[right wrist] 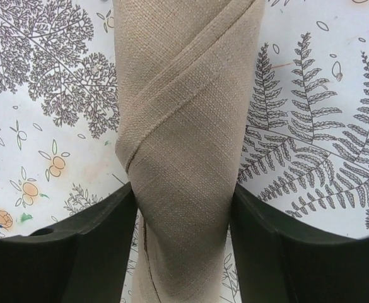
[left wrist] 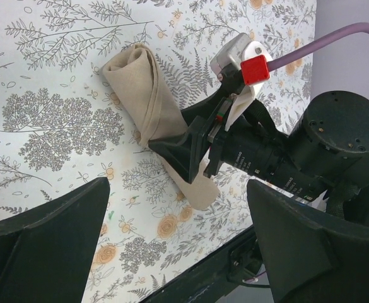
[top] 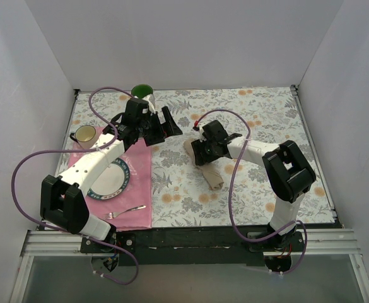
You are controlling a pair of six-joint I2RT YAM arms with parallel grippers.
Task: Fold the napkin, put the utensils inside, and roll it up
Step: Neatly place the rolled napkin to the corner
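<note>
Near the middle of the tabletop [top: 266, 120] we log the napkin [right wrist: 184, 126] as a tight roll with a diagonal outer wrap, lying flat. Right tool [right wrist: 183, 252] state? (Op. 1)

Pinching the roll across its width, one finger on each flank; the cloth narrows there. Left tool [left wrist: 178, 252] hangs spread wide near it, holding nothing. (Op. 2)

Handling estimate? (Op. 1)

We judge it light, soft and coarse-woven, so not slippery, but springy: the outer flap may unwind once let go. The best hold is across the width, over the diagonal hem, with a gentle squeeze. Lifted by one end, it would probably sag. (Op. 2)

Contents? (Op. 1)

We cannot tell what is inside. One fork [top: 124, 211] lies on the pink placemat [top: 140, 170], well apart from the roll. Any metal inside would stiffen it and could slide out endwise if we tilt it. (Op. 2)
</note>
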